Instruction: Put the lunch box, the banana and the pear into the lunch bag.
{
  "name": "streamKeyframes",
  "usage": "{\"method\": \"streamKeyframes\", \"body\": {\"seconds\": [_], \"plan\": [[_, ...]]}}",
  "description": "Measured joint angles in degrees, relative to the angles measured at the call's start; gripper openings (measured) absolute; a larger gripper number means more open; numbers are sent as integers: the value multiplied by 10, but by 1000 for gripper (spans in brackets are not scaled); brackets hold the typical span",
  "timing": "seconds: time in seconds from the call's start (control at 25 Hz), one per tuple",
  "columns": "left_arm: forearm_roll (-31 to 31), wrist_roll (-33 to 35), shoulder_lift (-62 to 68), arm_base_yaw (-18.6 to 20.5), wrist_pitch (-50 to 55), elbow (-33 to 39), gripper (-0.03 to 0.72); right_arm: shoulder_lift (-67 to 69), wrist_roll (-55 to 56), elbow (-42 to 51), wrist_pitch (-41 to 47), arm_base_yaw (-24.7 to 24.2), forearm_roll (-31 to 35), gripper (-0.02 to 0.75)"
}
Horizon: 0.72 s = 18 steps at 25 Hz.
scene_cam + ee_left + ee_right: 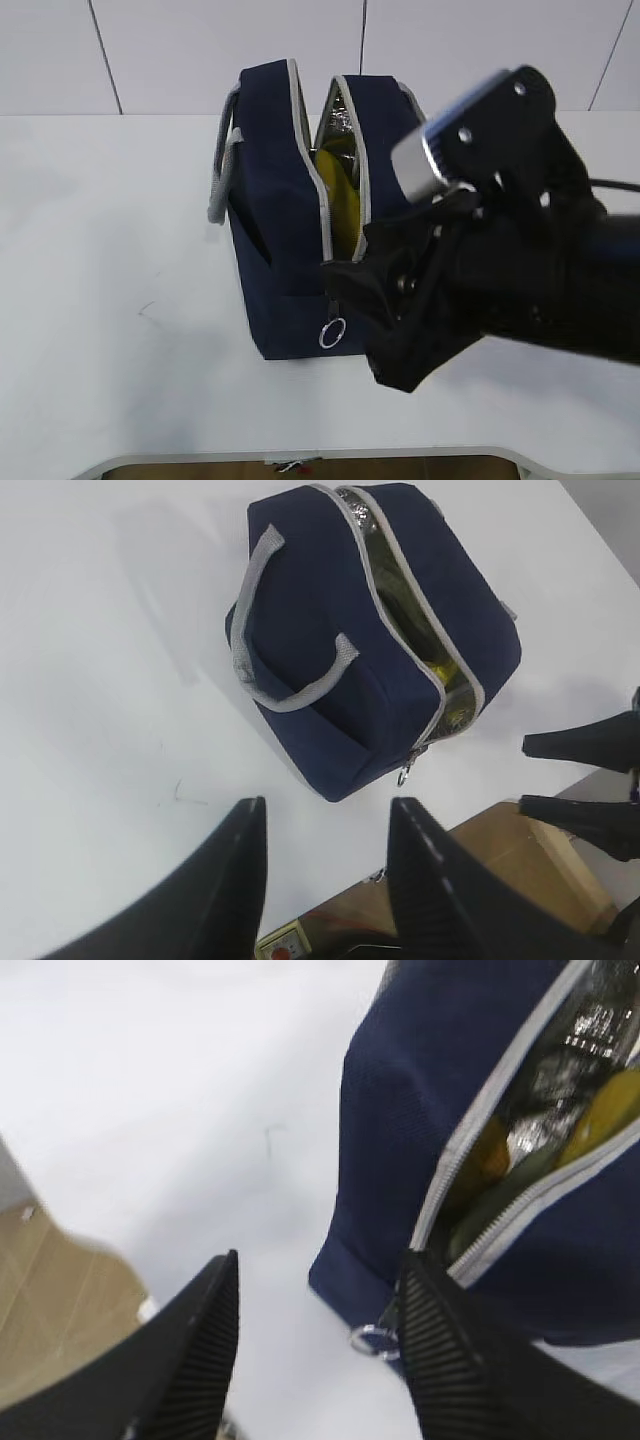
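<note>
Closest to the exterior camera, the right arm fills the lower right of the view; its gripper (pixel 315 1345) stands with jaws parted and nothing between them, one finger just beside the zipper's ring pull (pixel 332 332) at the near lower corner of the lunch bag (pixel 285 250). Across the table (pixel 110 250), the left gripper (pixel 325 880) hovers well apart from the bag, jaws also parted and empty. The bag stands upright, zipper open along the top, silver lining showing. Yellow fruit, probably the banana (pixel 343 200), lies inside the opening; pear and lunch box cannot be told apart in there, and none of the three lies on the table, so loading looks complete or nearly so. Risks, as judgement: if the right gripper closes on the ring pull and draws it with the bag unbraced, the light bag may slide or tip. Fruit riding high in the opening may foul the zipper. The right finger may also snag the fabric corner.
</note>
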Motion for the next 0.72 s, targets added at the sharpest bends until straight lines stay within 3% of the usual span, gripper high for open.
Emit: {"method": "streamKeyframes", "body": {"seconds": [0.16, 0.24, 0.72], "plan": [[4, 0, 0, 0, 0, 0, 307, 0, 0, 115, -215, 8, 0, 416], [6, 0, 0, 0, 0, 0, 307, 4, 1, 154, -282, 8, 0, 416], [23, 0, 0, 0, 0, 0, 307, 157, 30, 185, -412, 9, 1, 415]]}}
